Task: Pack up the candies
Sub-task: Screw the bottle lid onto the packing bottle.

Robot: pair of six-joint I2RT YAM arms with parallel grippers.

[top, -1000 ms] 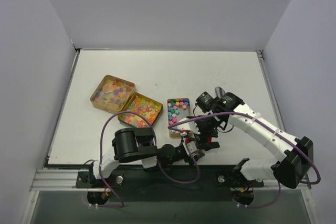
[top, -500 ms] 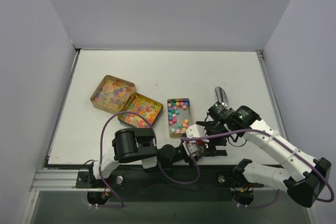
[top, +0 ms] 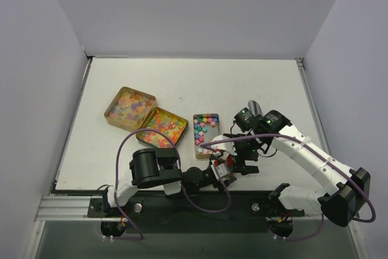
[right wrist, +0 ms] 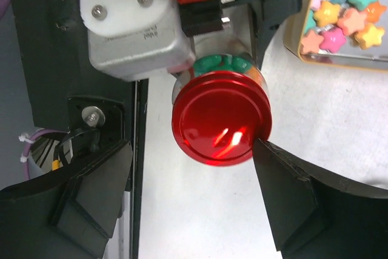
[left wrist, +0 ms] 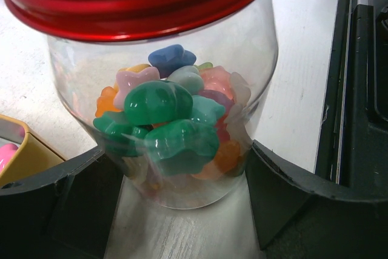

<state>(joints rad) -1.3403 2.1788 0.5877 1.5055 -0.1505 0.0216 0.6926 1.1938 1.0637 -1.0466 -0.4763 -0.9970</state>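
Observation:
A small clear glass jar point(left wrist: 257, 59) with a red lid point(right wrist: 220, 116) stands on the table near its front edge. It is packed with candies point(left wrist: 163, 113) in green, blue, pink and orange. My left gripper point(left wrist: 176, 159) is shut on the jar's lower part, one finger pressed against each side. My right gripper point(right wrist: 193, 150) hovers open over the lid. Its right fingertip is at the lid's rim and its left finger stands apart. In the top view both grippers point(top: 223, 169) point(top: 242, 157) meet at the jar.
Three open gold tins of star-shaped candies lie left of the jar: a rectangular one point(top: 206, 130) closest, then two more point(top: 162, 127) point(top: 130, 106). A corner of the nearest tin point(right wrist: 345, 13) shows in the right wrist view. The black base rail point(top: 182, 201) runs just in front of the jar.
My right arm swung out to the right and came back, its open gripper again over the jar's lid. The left gripper and the jar have not moved.

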